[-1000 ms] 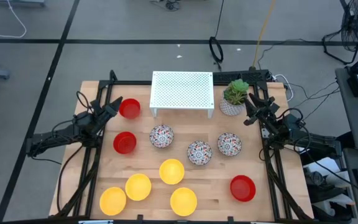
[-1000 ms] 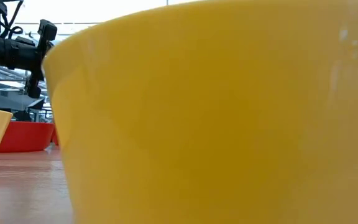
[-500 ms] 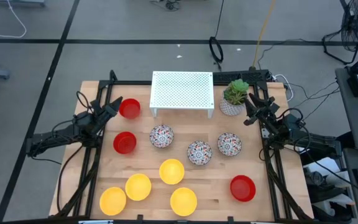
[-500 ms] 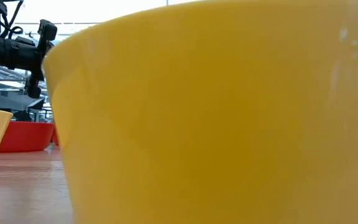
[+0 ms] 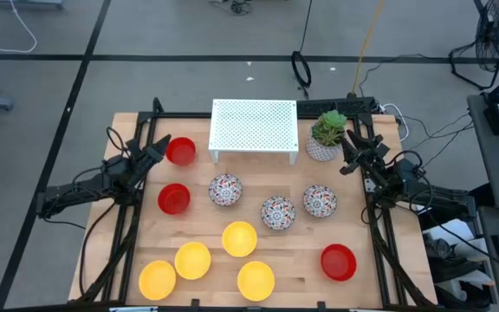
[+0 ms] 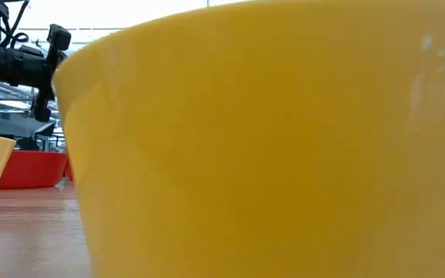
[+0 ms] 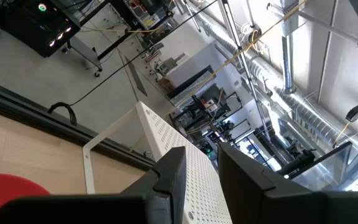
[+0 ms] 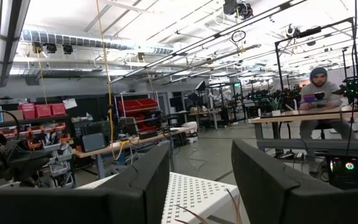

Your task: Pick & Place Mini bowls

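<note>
The high view shows ten mini bowls resting upright on the wooden table. Three are red (image 5: 180, 151) (image 5: 173, 198) (image 5: 338, 262) and three are floral (image 5: 225, 189) (image 5: 277, 212) (image 5: 319, 201). Several yellow ones sit near the front edge (image 5: 239, 238) (image 5: 192, 260) (image 5: 255, 280). My left gripper (image 5: 160, 152) hovers open just left of the far red bowl, whose rim shows in the left wrist view (image 7: 11, 186). My right gripper (image 5: 348, 152) is open at the table's right side, beside the plant pot. One yellow bowl (image 6: 284, 139) fills the low view.
A white perforated stand (image 5: 254, 128) sits at the far middle of the table, with a white pot holding a green plant (image 5: 326, 134) to its right. Black frame rails run along both table sides. A person sits at a desk (image 8: 319, 93) far beyond the table.
</note>
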Action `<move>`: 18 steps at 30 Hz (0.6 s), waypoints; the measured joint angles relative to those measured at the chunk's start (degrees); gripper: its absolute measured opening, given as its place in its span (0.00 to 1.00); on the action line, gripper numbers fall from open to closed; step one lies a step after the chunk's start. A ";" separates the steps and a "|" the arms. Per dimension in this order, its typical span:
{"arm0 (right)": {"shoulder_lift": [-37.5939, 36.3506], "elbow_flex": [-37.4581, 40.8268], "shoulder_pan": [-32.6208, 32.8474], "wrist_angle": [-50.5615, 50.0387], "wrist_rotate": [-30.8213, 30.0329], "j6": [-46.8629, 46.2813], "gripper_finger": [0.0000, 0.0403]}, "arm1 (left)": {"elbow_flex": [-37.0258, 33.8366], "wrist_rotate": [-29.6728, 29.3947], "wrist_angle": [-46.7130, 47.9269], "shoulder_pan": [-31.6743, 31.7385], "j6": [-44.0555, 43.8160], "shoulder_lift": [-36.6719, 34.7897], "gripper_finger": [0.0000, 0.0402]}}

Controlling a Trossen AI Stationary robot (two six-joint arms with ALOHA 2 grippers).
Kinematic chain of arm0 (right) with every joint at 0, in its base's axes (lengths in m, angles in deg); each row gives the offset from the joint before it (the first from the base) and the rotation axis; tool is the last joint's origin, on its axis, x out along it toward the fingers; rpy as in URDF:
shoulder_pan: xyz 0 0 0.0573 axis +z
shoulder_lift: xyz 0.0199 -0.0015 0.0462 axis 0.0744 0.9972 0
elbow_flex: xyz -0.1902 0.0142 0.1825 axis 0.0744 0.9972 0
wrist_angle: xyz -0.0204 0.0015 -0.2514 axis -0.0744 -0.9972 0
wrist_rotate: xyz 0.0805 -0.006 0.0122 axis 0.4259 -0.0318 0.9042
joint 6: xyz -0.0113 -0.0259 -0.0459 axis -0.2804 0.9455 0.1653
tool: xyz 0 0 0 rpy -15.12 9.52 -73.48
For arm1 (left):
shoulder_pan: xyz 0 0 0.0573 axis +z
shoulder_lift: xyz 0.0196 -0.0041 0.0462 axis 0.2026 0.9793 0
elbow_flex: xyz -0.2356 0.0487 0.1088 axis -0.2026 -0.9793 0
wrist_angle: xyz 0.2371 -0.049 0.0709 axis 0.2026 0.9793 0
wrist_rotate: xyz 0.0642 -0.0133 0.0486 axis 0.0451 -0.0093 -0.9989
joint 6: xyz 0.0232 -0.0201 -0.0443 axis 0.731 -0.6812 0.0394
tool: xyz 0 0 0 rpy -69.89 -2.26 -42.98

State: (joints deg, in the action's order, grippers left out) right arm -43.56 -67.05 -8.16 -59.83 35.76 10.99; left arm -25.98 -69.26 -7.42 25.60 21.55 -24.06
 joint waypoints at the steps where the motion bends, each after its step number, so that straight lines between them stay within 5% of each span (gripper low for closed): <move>1: -0.01 0.01 0.02 0.00 0.00 -0.01 0.40 | 0.00 -0.01 0.01 -0.01 0.00 -0.01 0.23; 18: 0.02 0.00 0.01 0.42 0.00 -1.92 0.40 | -0.02 0.00 0.00 -0.02 0.00 -0.02 0.23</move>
State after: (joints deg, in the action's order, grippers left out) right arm -43.54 -67.05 -8.14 -59.41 35.76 9.07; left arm -26.00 -69.27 -7.42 25.58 21.55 -24.08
